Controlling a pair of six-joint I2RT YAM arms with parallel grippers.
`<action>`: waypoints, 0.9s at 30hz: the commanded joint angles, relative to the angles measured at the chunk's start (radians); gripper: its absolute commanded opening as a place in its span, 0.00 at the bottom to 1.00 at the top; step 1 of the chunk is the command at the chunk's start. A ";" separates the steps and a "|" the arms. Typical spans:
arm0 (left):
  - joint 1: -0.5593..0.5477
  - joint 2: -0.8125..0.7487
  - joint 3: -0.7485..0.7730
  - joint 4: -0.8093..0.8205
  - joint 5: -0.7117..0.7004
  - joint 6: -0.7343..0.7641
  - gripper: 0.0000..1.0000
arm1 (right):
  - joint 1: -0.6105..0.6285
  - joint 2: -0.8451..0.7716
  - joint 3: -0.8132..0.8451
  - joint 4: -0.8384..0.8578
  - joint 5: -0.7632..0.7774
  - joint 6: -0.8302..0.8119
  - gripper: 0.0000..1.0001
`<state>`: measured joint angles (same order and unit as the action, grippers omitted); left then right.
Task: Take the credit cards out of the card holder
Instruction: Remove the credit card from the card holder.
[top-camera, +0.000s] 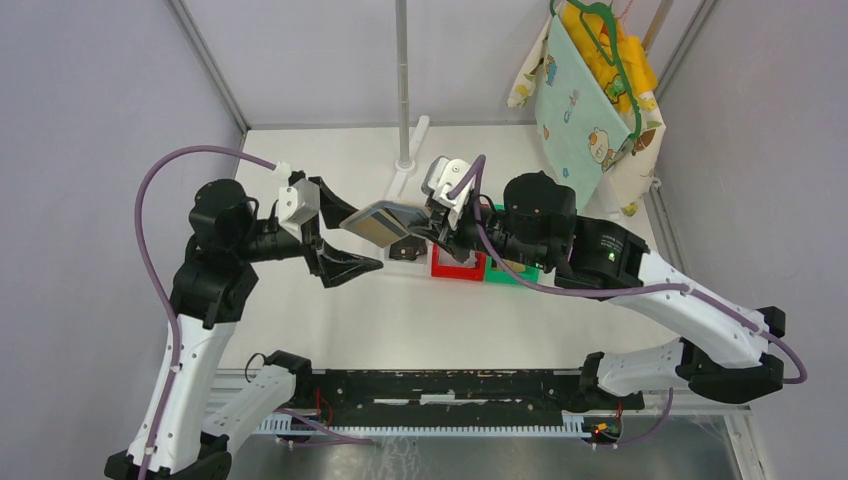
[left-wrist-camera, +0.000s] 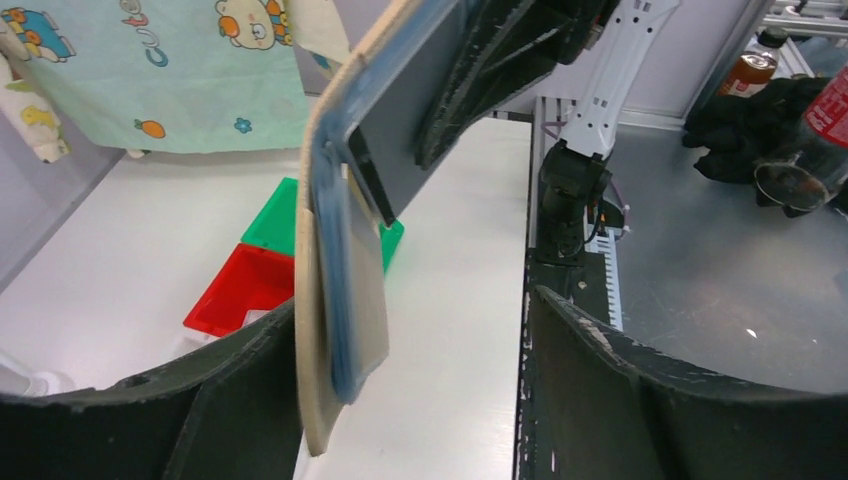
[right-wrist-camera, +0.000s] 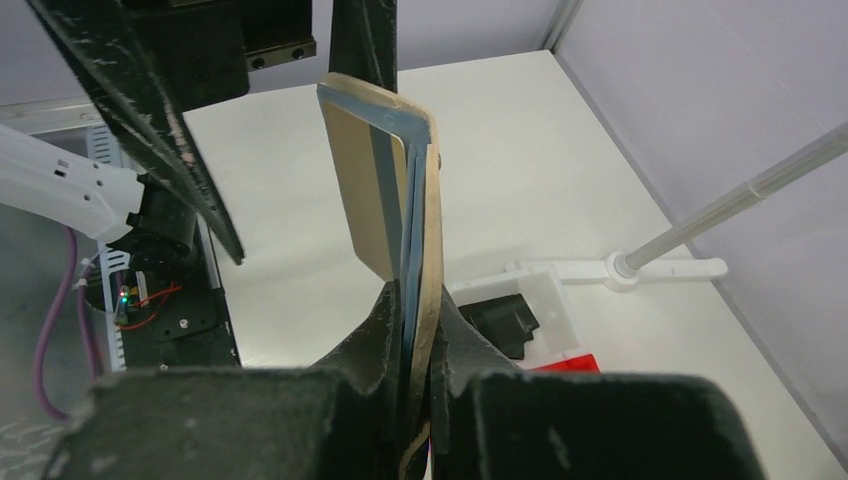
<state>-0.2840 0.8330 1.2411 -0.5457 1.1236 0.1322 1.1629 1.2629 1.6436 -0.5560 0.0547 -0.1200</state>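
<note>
Desk (top-camera: 400, 320) white, grey walls (top-camera: 90, 120) | right hand (right-wrist-camera: 418, 305) clamped on card holder (right-wrist-camera: 428, 200), held aloft | left hand (top-camera: 365, 238) spread wide around its free end

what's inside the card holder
In the card holder, a gold card sticks out of the blue-grey pocket. Deeper cards, if any, are hidden by the pocket and the clamping right gripper.

The card holder (left-wrist-camera: 318, 330) stands edge-on at the frame's centre, a gold card (left-wrist-camera: 365, 290) in its blue-grey pocket, between the left end effector's (left-wrist-camera: 408, 310) spread fingers. Left of it, a red bin (left-wrist-camera: 240, 290) and a green bin (left-wrist-camera: 275, 215) sit on the table (left-wrist-camera: 120, 240).
</note>
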 joint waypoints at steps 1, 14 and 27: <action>-0.003 -0.005 -0.010 0.111 -0.065 -0.107 0.77 | 0.001 -0.004 0.037 0.092 -0.098 0.026 0.00; -0.003 -0.029 -0.025 0.084 0.007 -0.158 0.77 | 0.001 -0.050 -0.063 0.240 -0.208 0.062 0.00; -0.003 -0.047 -0.013 0.070 0.053 -0.141 0.54 | -0.002 -0.158 -0.270 0.457 -0.153 0.151 0.00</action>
<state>-0.2840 0.7990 1.2091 -0.4919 1.1183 0.0216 1.1629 1.1488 1.3865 -0.2604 -0.1223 -0.0231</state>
